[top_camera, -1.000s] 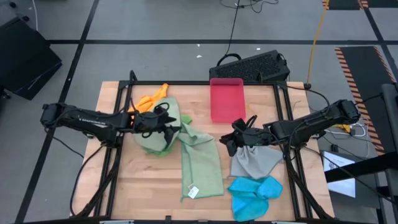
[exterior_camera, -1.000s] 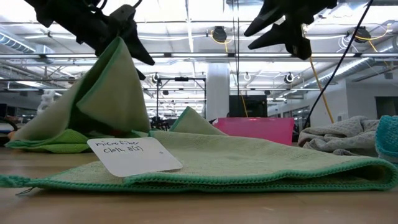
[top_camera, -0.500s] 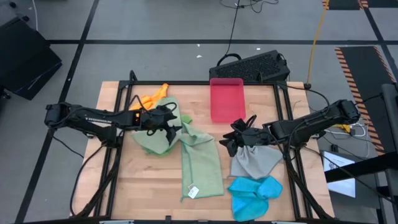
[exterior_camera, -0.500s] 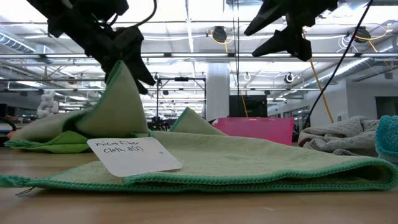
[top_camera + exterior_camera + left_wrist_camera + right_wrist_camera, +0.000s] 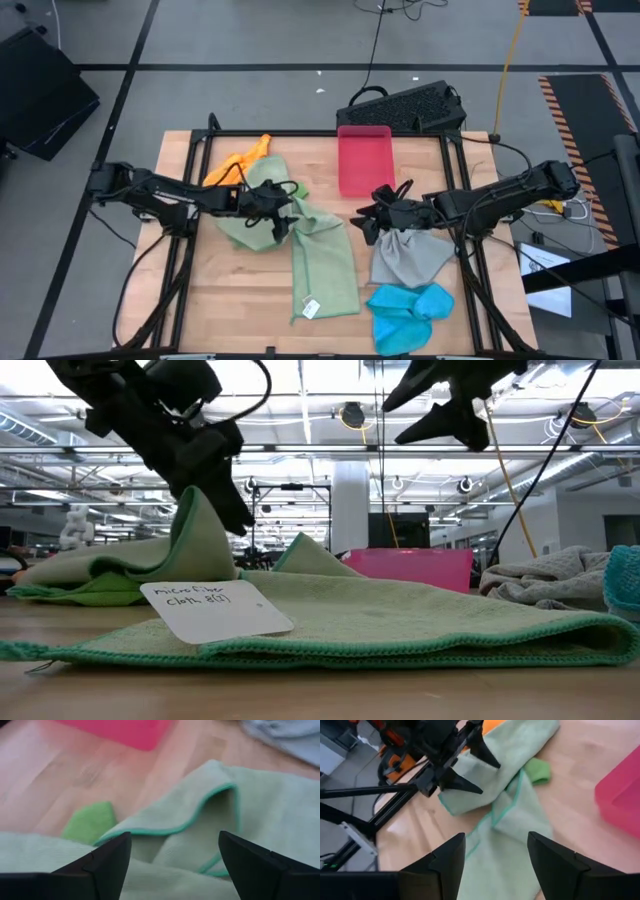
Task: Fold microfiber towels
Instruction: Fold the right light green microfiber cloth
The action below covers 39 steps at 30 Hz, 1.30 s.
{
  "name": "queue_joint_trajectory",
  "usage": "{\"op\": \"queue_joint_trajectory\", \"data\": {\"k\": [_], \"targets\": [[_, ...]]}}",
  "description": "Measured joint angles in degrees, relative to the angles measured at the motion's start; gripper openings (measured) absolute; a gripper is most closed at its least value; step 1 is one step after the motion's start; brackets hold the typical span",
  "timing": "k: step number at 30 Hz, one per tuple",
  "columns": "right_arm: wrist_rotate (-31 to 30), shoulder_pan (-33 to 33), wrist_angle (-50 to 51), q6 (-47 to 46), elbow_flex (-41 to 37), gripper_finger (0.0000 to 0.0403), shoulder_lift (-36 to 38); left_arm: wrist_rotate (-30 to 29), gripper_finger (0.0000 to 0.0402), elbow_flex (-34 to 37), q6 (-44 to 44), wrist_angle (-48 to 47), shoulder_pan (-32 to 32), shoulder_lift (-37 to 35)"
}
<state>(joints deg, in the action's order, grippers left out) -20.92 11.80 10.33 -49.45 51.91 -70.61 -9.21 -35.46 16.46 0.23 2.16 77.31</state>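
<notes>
The table (image 5: pixel 200 300) carries a pale sage towel (image 5: pixel 322 262) at centre, a grey towel (image 5: pixel 408 262) and a blue towel (image 5: pixel 410 312) to its right. Left gripper (image 5: pixel 283 212) hovers over the sage towel's bunched end, fingers released. Right gripper (image 5: pixel 365 220) hangs above the grey towel, fingers parted, empty.

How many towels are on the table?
5, maybe more hidden underneath: orange at the far left, bright green peeking from under the pale sage green one mid-table, grey on the right, blue in front of the grey.
</notes>
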Motion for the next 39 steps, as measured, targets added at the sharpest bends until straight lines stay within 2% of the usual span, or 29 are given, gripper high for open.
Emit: {"op": "queue_joint_trajectory", "data": {"k": [4, 10, 16, 21, 27, 31, 39], "targets": [[1.26, -2.09, 0.02, 4.95, 0.02, 0.0206, 0.00, 0.12, 0.0286, -0.67, 1.48, -0.84, 0.89, -0.06], [1.89, -4.37, -0.01, 10.53, 0.10, 0.0205, -1.66, -0.42, 0.0273, -7.31, 2.03, -6.36, -2.30, -0.49], [7.61, -5.79, -4.99, 17.57, 0.10, 0.0212, -7.41, -3.12, 0.0260, -12.95, 3.66, -8.04, -5.04, -0.54], [7.93, -5.90, -11.43, 20.32, 0.10, 0.0245, -11.82, -3.32, 0.0246, -13.64, 8.18, -10.47, -6.03, -0.49], [8.83, -6.31, -12.73, 20.72, 0.10, 0.0288, -15.17, -3.05, 0.0233, -13.62, 10.37, -15.28, -7.36, -0.49], [10.48, -6.24, -12.60, 22.25, 0.06, 0.0291, -15.56, -2.84, 0.0232, -13.62, 10.67, -16.07, -7.61, -0.47], [10.51, -6.74, -12.35, 24.24, 0.06, 0.0271, -15.50, -2.80, 0.0232, -13.62, 11.13, -16.83, -7.43, -0.47]]}}
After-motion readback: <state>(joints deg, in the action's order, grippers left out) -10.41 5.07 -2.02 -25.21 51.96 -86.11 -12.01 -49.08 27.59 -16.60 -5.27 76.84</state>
